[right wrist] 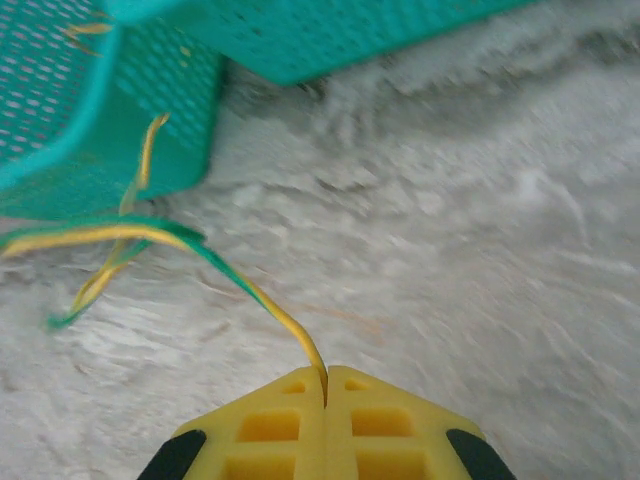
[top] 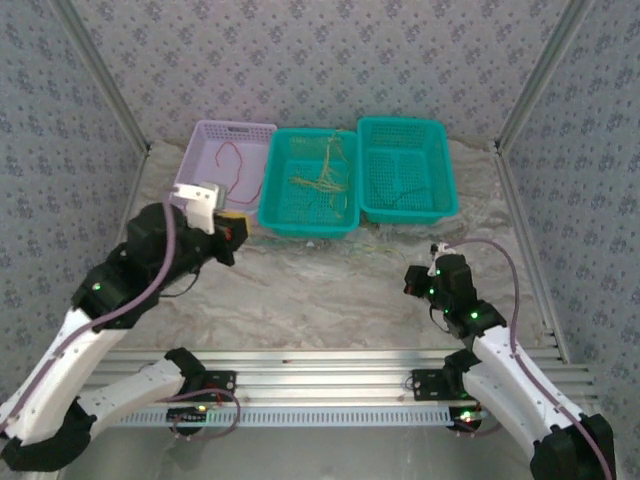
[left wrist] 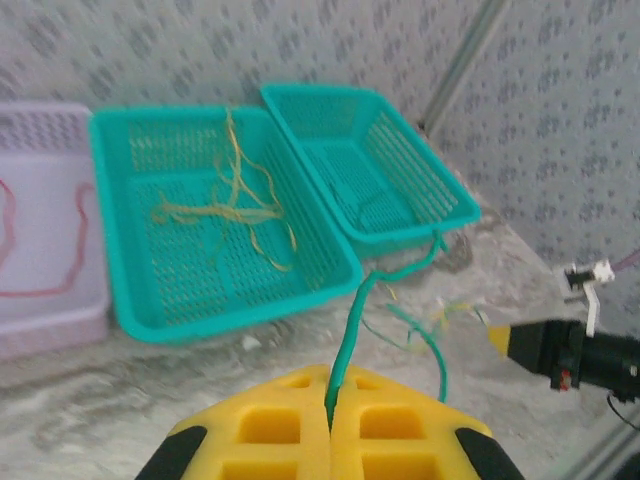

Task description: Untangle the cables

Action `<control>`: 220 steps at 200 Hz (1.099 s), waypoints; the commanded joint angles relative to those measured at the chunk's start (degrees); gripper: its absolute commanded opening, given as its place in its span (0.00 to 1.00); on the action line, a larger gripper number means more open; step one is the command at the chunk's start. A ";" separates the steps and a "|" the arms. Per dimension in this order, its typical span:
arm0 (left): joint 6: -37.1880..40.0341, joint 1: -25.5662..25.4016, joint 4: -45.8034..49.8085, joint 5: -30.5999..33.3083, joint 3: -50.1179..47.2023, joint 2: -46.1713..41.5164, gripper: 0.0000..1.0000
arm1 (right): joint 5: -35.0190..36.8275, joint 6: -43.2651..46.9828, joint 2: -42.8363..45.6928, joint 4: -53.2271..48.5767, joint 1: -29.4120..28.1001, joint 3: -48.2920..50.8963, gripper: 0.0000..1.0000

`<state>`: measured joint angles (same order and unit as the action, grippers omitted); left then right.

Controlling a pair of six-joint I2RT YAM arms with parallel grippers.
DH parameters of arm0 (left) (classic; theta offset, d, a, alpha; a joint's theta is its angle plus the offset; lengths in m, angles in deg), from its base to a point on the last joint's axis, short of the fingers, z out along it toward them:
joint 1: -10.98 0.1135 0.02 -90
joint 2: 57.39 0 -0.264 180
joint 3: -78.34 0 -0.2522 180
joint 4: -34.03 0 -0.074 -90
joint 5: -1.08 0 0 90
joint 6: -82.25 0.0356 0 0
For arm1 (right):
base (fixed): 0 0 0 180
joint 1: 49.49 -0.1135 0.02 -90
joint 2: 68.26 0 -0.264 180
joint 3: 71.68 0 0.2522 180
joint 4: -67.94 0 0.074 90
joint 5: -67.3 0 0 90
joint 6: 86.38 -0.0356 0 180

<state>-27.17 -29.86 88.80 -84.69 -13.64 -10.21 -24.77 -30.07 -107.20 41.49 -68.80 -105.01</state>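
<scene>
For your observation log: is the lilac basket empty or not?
Not empty: a red wire lies on the floor of the lilac basket.

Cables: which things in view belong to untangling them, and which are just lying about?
Job: left gripper shut on green cable; right gripper shut on green-yellow cable; yellow cables; red cable.
Lying about: purple basket, middle teal basket, right teal basket, table.

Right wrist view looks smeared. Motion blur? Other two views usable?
Right wrist: yes, the marbled grey tabletop and teal plastic mesh basket streak, while the thin green-and-yellow wire near the lens is fairly crisp; left wrist: mildly soft, evenly lit; top external: steady, no glare.
</scene>
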 commanded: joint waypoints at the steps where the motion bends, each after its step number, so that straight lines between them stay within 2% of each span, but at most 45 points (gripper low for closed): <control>1: 5.07 1.08 5.24 5.49 6.41 -1.65 0.00 | 2.14 -1.90 -0.41 -3.05 2.72 1.60 0.00; 31: 6.82 1.44 6.97 7.57 10.72 -1.27 0.00 | -3.99 -1.90 0.12 2.46 5.71 3.94 0.00; 75: 9.81 1.65 5.13 12.13 14.86 2.63 0.00 | -5.19 -1.38 5.62 1.96 5.98 4.84 0.00; 107: 10.81 4.22 3.05 10.31 16.15 8.05 0.00 | -8.17 -1.55 6.96 1.50 6.17 4.71 0.00; 127: 10.53 9.15 2.04 6.38 16.30 10.54 0.00 | -9.23 -1.38 8.12 1.15 6.27 4.74 0.00; 152: 7.39 17.94 0.34 -3.20 15.21 12.79 0.00 | -11.72 -1.38 9.94 2.61 6.42 5.36 0.00; 197: 2.58 24.78 -5.61 -11.88 11.31 13.53 0.00 | -13.53 -1.90 11.67 4.52 6.46 5.88 0.00; 220: 1.17 27.67 -6.66 -14.28 10.80 14.37 0.00 | -13.96 -1.95 11.77 4.67 6.52 5.87 0.00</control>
<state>-22.97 -4.64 86.49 -93.08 -2.43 4.04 -37.05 -31.54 -96.25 44.77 -62.68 -99.46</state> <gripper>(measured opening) 0.064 0.049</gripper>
